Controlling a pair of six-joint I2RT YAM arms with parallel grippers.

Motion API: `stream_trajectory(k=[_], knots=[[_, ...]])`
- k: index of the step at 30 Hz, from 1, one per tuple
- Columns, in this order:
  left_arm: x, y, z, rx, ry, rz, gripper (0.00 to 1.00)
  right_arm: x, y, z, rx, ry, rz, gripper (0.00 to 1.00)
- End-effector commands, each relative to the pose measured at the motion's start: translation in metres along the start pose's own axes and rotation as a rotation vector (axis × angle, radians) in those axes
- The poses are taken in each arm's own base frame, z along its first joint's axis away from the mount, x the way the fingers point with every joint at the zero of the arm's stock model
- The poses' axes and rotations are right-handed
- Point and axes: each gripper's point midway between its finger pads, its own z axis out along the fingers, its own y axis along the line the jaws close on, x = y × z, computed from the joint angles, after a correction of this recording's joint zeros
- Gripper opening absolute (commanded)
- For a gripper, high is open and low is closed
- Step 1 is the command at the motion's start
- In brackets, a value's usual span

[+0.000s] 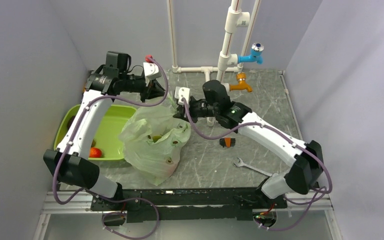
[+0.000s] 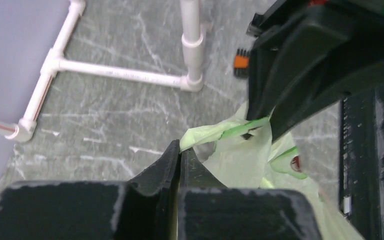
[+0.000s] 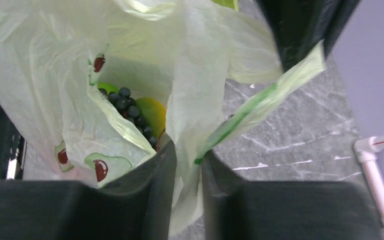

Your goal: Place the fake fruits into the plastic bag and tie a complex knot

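Observation:
The pale green plastic bag point(image 1: 152, 142) stands mid-table with its mouth up. My left gripper point(image 1: 161, 93) is shut on one thin bag handle, and its closed tips point(image 2: 180, 150) pinch the film point(image 2: 240, 160). My right gripper point(image 1: 178, 113) is slightly open around the bag's other handle; film fills the narrow gap between its fingers point(image 3: 187, 157). Inside the bag point(image 3: 40, 75) lie dark grapes point(image 3: 130, 110), a yellow-orange fruit point(image 3: 154, 116) and a green fruit point(image 3: 107, 88). A red fruit point(image 1: 95, 152) lies in the lime-green tray point(image 1: 112, 127).
White pipes with a blue tap point(image 1: 253, 54) and an orange tap point(image 1: 242, 83) stand at the back. A small orange-and-black brush point(image 1: 227, 142) and a wrench point(image 1: 250, 167) lie right of the bag. Grey walls close in on the left, right and back.

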Motion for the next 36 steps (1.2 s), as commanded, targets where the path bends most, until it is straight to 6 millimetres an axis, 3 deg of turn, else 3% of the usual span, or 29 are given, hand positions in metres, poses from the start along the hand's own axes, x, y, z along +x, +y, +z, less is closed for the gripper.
stream_trajectory(k=[1,3,6,10,14,16,20,22,24,30,32,36], knots=[[-0.084,-0.036,-0.029,0.075,-0.25,0.115,0.01,-0.03,0.021,-0.027,-0.039,-0.079,-0.033,0.45],[-0.092,-0.058,-0.034,0.153,-0.305,0.113,0.0,-0.044,0.014,-0.039,-0.011,-0.103,-0.02,0.72],[-0.09,-0.077,-0.037,0.21,-0.331,0.116,0.0,-0.069,0.001,-0.059,0.032,-0.161,-0.029,0.97],[-0.09,-0.095,-0.038,0.285,-0.346,0.104,0.0,-0.095,-0.006,-0.068,0.017,-0.237,-0.051,1.0],[-0.101,-0.109,-0.033,0.352,-0.364,0.083,0.03,-0.112,0.002,-0.057,-0.082,-0.327,-0.073,1.0],[-0.105,-0.11,-0.027,0.358,-0.366,0.069,0.03,-0.123,0.01,-0.052,-0.152,-0.378,-0.083,1.0],[-0.113,-0.101,-0.019,0.354,-0.373,0.029,0.04,-0.124,0.024,-0.039,-0.251,-0.398,-0.077,0.98],[-0.117,-0.097,-0.016,0.36,-0.374,0.021,0.04,-0.126,0.028,-0.035,-0.271,-0.417,-0.09,0.94],[-0.119,-0.096,-0.013,0.372,-0.37,0.023,0.04,-0.123,0.034,-0.028,-0.294,-0.414,-0.087,0.82],[-0.125,-0.097,-0.021,0.323,-0.371,0.063,0.05,-0.102,0.026,-0.011,-0.277,-0.355,-0.016,0.24],[-0.127,-0.086,-0.032,0.226,-0.362,0.053,0.22,-0.095,0.021,-0.011,-0.243,-0.335,0.004,0.0],[-0.118,-0.039,-0.088,-0.037,-0.368,-0.121,0.81,-0.084,0.013,-0.02,-0.166,-0.306,0.042,0.0]])
